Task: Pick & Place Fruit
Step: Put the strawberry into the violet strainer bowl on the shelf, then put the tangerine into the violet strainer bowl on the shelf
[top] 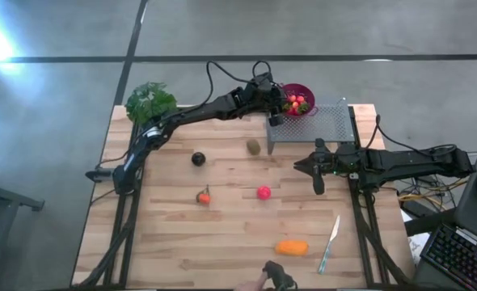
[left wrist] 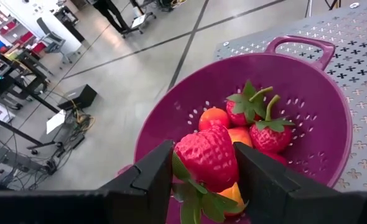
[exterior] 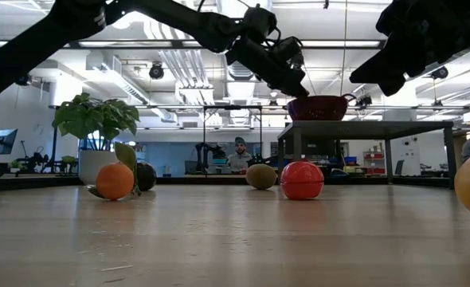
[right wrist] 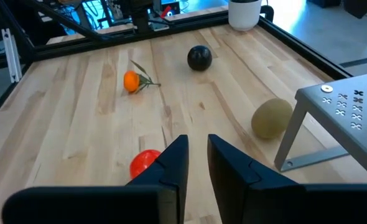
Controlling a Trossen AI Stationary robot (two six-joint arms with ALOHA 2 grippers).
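Observation:
My left gripper [top: 276, 107] [left wrist: 202, 152] is above the magenta colander [top: 301, 87] [left wrist: 171, 102], shut on a red strawberry [left wrist: 207, 157]. The colander stands on a grey perforated metal stand [top: 323, 125] and holds two more strawberries [left wrist: 267, 134] and small orange pieces [left wrist: 213, 117]. On the table lie a dark plum [top: 198, 158], a kiwi [top: 254, 146], a leafed orange [top: 203, 196], a red ball [top: 263, 192] and an oblong orange piece [top: 292, 247]. My right gripper [top: 318, 184] [right wrist: 198, 149] hovers near the stand's near side, narrowly open and empty. My left gripper pinches the strawberry by its two sides [left wrist: 183, 155] between the two fingers. It comes slanting down from the table's left. The strawberry is lifted clear over the colander's bowl, and its green leafy cap [left wrist: 196, 200] lies back toward the gripper.
A green leafy plant [top: 149, 101] stands at the far left corner. A slim pale knife [top: 329, 241] lies near the right near edge. A person's hand with a dark object [top: 276, 276] shows at the near edge. Bare wood lies across the table's left and middle.

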